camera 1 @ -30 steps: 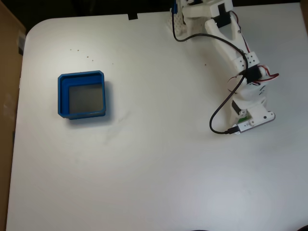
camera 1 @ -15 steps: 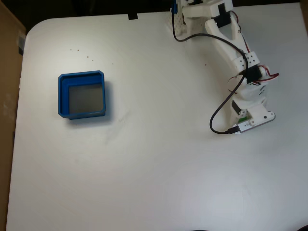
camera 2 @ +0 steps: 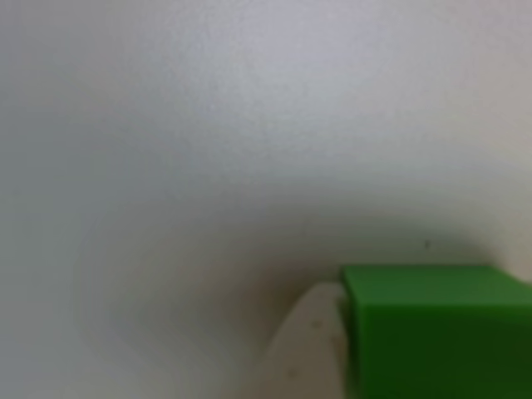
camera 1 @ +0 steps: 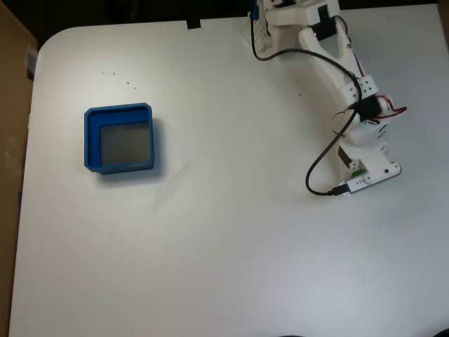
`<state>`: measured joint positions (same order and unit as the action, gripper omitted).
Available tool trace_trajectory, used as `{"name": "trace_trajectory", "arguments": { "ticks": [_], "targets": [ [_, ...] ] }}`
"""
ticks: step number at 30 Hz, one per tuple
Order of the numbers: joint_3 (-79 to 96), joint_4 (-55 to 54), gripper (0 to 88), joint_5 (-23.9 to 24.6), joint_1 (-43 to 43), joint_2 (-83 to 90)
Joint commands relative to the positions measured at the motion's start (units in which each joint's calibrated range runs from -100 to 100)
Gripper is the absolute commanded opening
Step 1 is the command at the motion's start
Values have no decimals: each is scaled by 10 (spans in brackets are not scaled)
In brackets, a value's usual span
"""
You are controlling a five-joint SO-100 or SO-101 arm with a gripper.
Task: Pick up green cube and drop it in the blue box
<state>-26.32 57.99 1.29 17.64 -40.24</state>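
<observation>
White tabletop runs under everything I can see, bare apart from the blue box, the green cube, a few dark specks and the arm with its black cable (camera 1: 316,165).

From the fixed view I look down on the arm (camera 1: 330,63), bent over the table with its wrist low. The gripper (camera 1: 359,170) sits under the white wrist housing, so I cannot see the fingers from there, only a sliver of green at that spot.

The other view is pressed close to the surface. There the green cube (camera 2: 436,328) fills the lower right corner, sharp-edged and resting on or just above the table, with a pale rounded fingertip (camera 2: 312,349) touching or nearly touching its left face. I judge the cube is between the fingers, but the opposite finger is out of frame, so I cannot tell whether the jaws are clamped on it or merely set around it.

The blue box (camera 1: 90,144) lies well apart from the gripper, far off to the left in the fixed view and at nearly the same height in the picture. Its grey floor shows nothing inside.

What matters for my next move: the cube is right at the gripper, and the box is a long sideways swing away. I would confirm the squeeze first, then lift.
</observation>
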Motion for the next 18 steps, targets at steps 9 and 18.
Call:
{"name": "trace_trajectory", "arguments": {
  "ticks": [9, 18],
  "targets": [
    [-32, 4, 5, -2, -4, 58],
    [-32, 5, 5, -2, -4, 145]
  ]
}}
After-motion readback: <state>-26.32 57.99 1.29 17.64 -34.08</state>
